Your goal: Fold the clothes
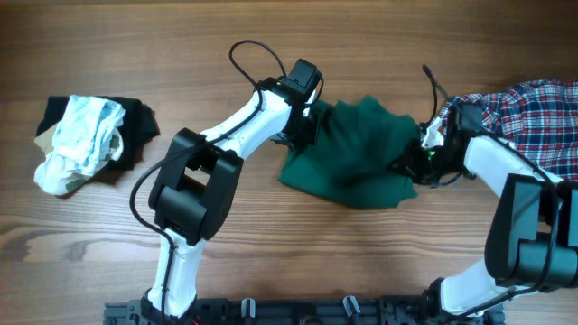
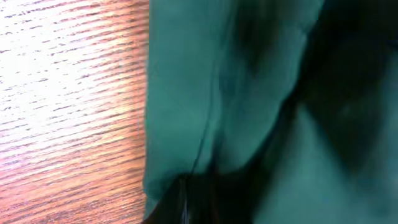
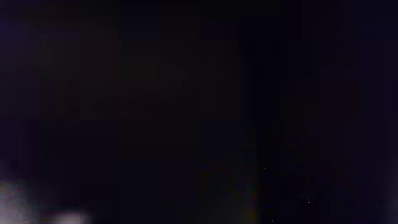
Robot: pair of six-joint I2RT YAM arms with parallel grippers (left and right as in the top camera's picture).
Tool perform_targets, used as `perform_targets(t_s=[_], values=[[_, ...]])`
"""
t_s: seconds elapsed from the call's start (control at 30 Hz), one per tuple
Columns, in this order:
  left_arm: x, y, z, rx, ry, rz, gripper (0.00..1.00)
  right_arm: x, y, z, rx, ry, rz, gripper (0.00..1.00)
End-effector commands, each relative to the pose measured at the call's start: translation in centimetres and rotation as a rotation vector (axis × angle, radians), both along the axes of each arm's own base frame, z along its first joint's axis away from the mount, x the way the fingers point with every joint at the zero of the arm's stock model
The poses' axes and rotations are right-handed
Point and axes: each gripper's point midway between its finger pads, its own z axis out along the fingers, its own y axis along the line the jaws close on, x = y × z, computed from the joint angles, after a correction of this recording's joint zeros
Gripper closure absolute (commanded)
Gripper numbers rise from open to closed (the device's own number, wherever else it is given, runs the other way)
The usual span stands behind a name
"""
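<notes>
The right gripper [image 1: 418,155], jaws together, apparently pinches the clothes [image 1: 357,158] at their right edge for stretching flat; whether the left gripper [image 1: 305,117], at the left edge, grips, I cannot tell.

Your overhead view is evenly lit and sharp with only soft shadows, your left wrist view has the clothes [image 2: 205,93] out of focus and the worktop [image 2: 68,93] glaring white at 10 o'clock, and your right wrist view is nearly black.
</notes>
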Motion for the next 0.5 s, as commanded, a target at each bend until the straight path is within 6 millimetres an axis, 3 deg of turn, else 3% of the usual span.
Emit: perform_targets(t_s=[0.0, 0.1, 0.2, 0.37, 0.47], values=[[0.3, 0.2, 0.4, -0.004, -0.008, 0.02, 0.87, 0.7, -3.0, 1.7, -0.233, 0.016, 0.085, 0.96], [0.8, -0.3, 1.8, -0.044, -0.033, 0.019, 0.87, 0.9, -4.1, 4.1, -0.359, 0.049, 0.121, 0.96], [1.3, -0.6, 3.7, -0.084, -0.069, 0.02, 0.87, 1.2, -3.8, 6.0, -0.489, 0.057, 0.213, 0.96], [1.6, -0.5, 6.3, -0.117, -0.106, 0.023, 0.88, 0.5, -1.8, 6.2, -0.656, 0.054, 0.366, 0.96], [2.2, 0.7, 8.5, -0.133, -0.139, 0.052, 0.89, 0.2, -0.2, 6.4, -0.73, 0.034, 0.451, 0.96]])
